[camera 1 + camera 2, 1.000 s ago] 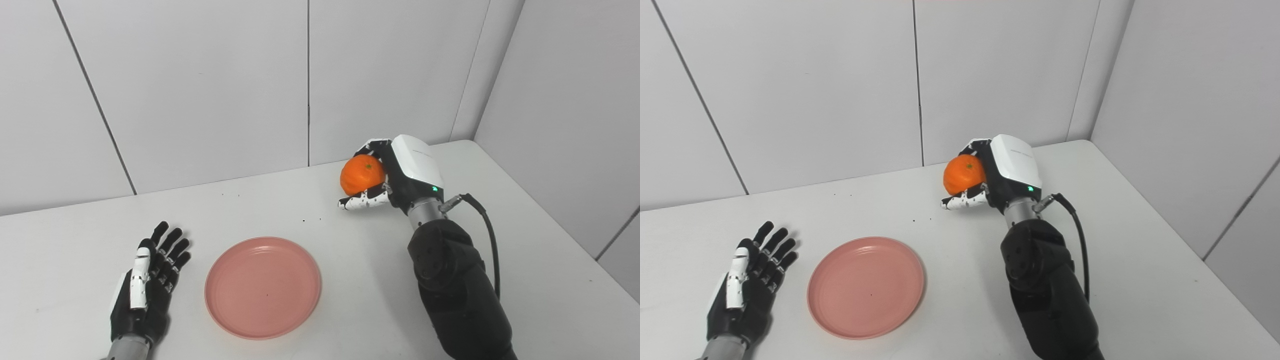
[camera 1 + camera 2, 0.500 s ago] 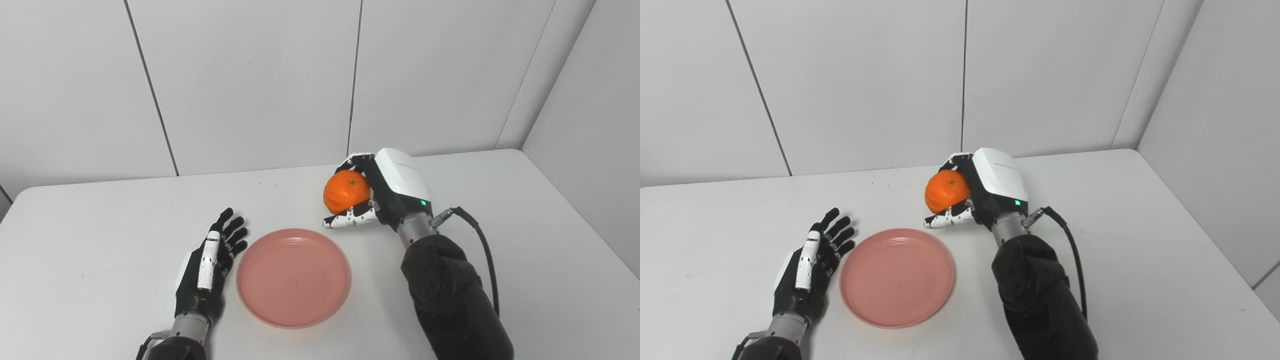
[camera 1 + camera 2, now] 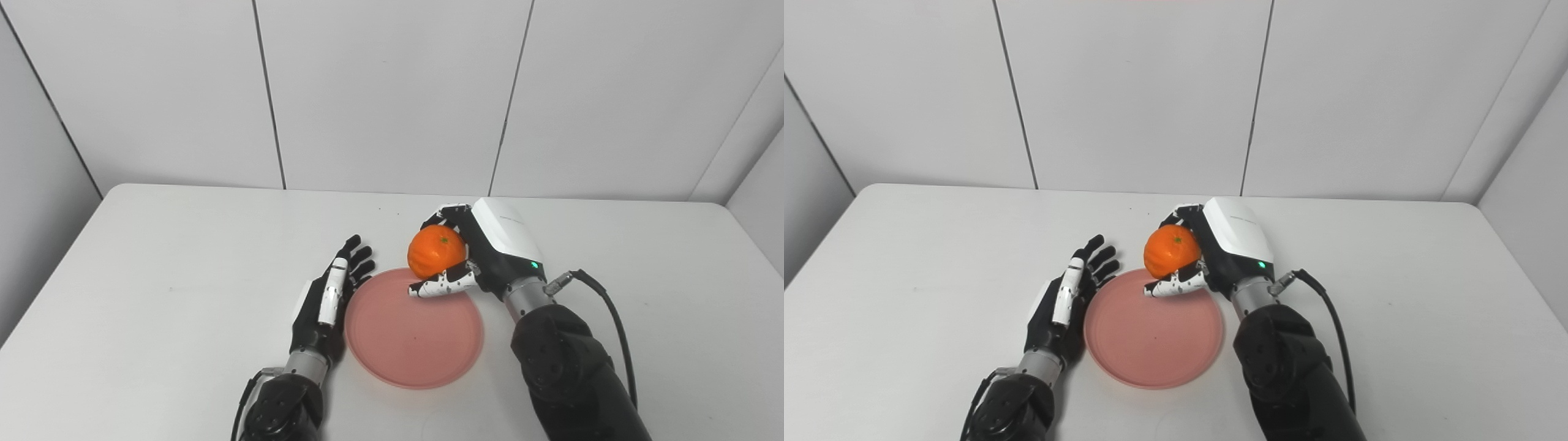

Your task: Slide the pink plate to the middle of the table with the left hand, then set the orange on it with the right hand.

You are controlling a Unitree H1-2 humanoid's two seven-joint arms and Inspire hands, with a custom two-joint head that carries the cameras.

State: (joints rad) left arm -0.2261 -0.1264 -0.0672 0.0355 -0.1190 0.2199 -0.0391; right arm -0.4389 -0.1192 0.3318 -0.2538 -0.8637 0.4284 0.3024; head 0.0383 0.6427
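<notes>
1. A white worktop (image 3: pixel 153 288) fills the lower part of both views; its surface is matte, and its far corners are rounded.
2. A few tiny dark specks lie on the worktop near its far edge; what they are cannot be told.
3. Behind the worktop stands a back wall (image 3: pixel 392 92) of pale grey panels, split by thin dark vertical seams.
4. A side wall (image 3: pixel 37 184) of the same grey closes in on the left, and another side wall (image 3: pixel 1531 159) on the right, meeting the back wall at angled corners.
</notes>
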